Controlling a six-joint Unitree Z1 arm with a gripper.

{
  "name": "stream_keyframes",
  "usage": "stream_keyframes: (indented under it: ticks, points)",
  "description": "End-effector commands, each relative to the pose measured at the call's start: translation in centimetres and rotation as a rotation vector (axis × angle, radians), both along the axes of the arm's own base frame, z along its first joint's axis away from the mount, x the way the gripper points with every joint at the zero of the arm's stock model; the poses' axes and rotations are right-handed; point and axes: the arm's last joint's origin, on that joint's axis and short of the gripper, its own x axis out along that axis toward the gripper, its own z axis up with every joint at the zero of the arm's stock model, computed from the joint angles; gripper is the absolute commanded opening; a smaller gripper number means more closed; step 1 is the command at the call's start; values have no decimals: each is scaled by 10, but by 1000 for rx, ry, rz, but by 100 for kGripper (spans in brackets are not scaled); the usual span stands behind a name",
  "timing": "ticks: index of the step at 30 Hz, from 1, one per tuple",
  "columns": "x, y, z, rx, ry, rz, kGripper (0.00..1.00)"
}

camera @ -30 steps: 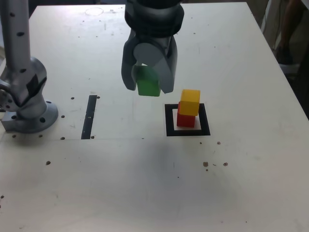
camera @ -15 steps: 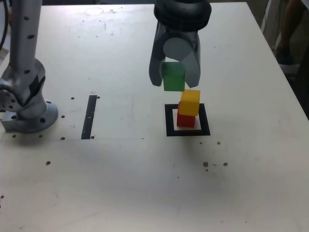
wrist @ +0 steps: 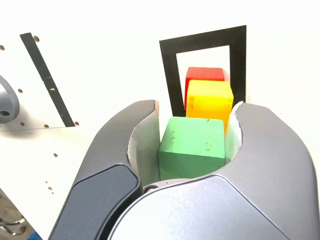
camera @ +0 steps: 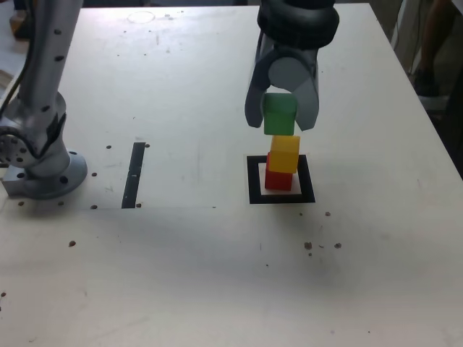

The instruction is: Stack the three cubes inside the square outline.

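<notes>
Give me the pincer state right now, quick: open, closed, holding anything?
Pincer: closed on the green cube, held in the air just above the yellow cube.

bare table [camera: 362, 253] all round, yellow cube [camera: 284, 153] close under green cube [camera: 279, 115]

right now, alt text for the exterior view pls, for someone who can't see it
A robot gripper holds a green cube just above a yellow cube stacked on a red cube inside a black square outline on a white table. A narrow black strip lies toward the exterior view's left.
</notes>
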Motion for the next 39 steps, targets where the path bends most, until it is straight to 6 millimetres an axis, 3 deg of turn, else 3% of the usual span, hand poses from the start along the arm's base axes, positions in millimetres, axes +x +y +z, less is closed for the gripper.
stream_keyframes:
  ticks: [1, 29, 34, 39]
  points:
    - [0, 2, -4, 0, 30, 1, 17]
    - [13, 2, -24, -26, 77, -7, 22]
    - [14, 2, -24, -30, 76, -7, 32]
    - [17, 2, -27, -36, 80, -19, 59]
